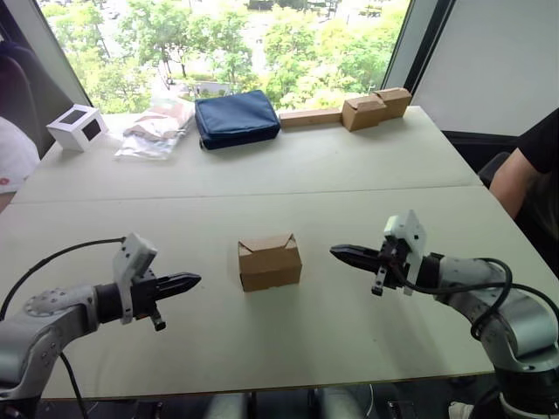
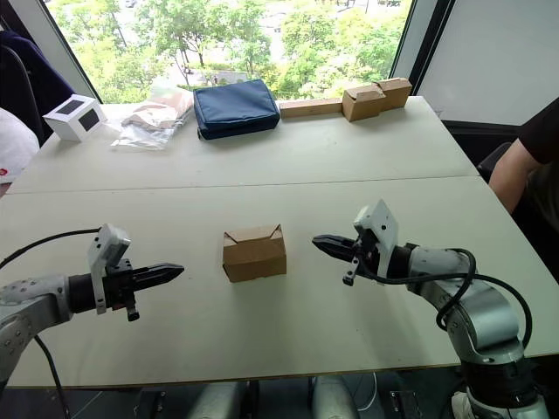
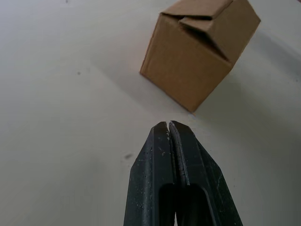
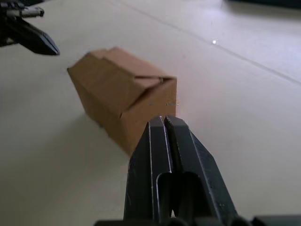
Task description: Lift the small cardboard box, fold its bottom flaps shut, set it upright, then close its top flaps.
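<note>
1. While the small cardboard box [image 1: 270,262] stands upright near the middle of the table [image 1: 349,166], both grippers sit level with it, one on each side and apart from it.
2. Its top flaps [image 1: 266,244] are folded down and meet in an angled seam; its base rests flat on the tabletop, so the bottom flaps cannot be seen.
3. From the box, the left gripper [image 1: 194,280] lies at about 9 o'clock, its fingers pressed together with no gap, holding nothing, tips pointing at the box.
4. From the box, the right gripper [image 1: 336,252] lies at about 3 o'clock, its fingers likewise pressed together and empty, tips aimed at the box.
5. Along the far edge of the table, at roughly 12 o'clock from the box, lies a dark blue pouch [image 1: 236,118].
6. Toward 1 o'clock sits a strip of tan cardboard blocks [image 1: 358,112]; toward 10 o'clock are a white box [image 1: 78,127] with a dark window and a clear plastic bag [image 1: 157,127].
</note>
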